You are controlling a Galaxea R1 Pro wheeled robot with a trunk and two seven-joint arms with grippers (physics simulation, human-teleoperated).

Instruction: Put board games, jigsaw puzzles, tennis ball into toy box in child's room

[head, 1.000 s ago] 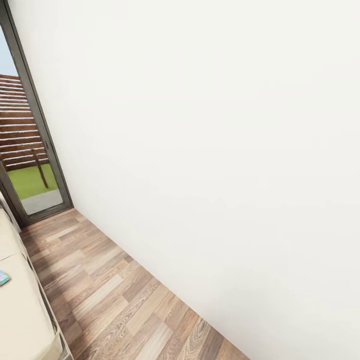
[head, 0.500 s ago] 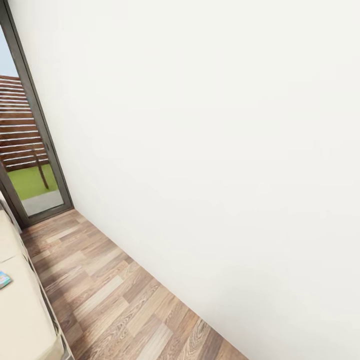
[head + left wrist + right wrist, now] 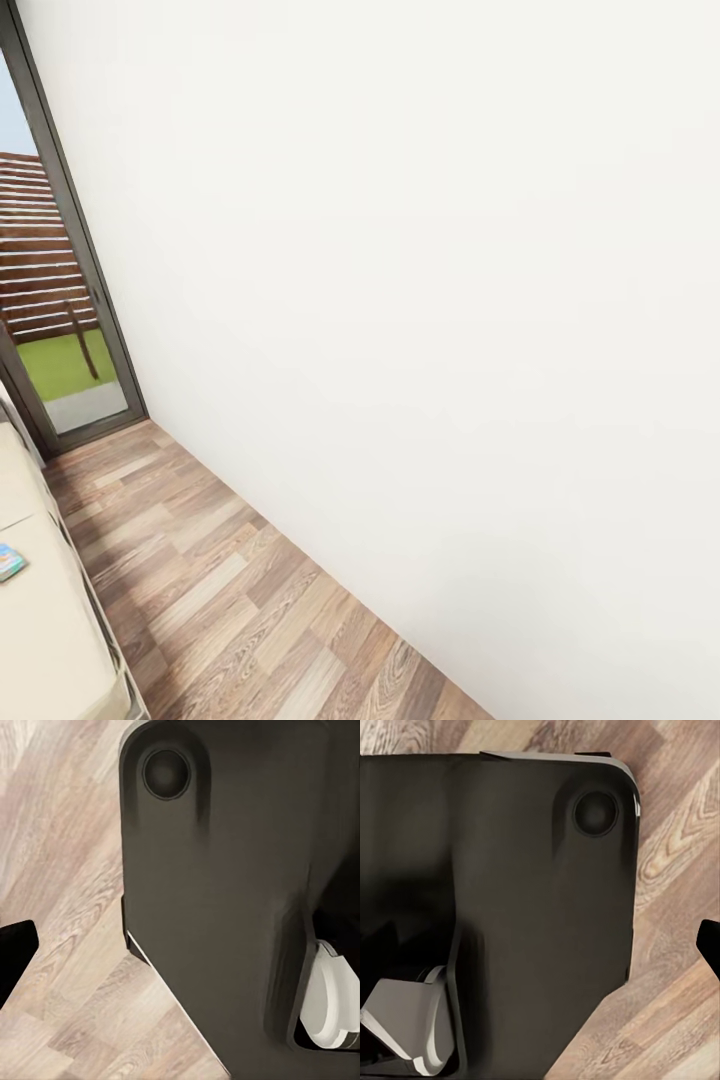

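A plain white wall (image 3: 430, 300) and wood-plank floor (image 3: 230, 590) make up the child's room in the head view. From the left: a large low bed with a cream-beige cover (image 3: 40, 620) carries one thin blue-printed board game box (image 3: 10, 562) at the picture's edge, with a dark-framed glass door (image 3: 70, 340) beyond it opening onto grass and a slatted fence. Both wrist views look down on the robot's dark base panel (image 3: 217, 892) over the planks; whether either pincer is open or closed cannot be told.
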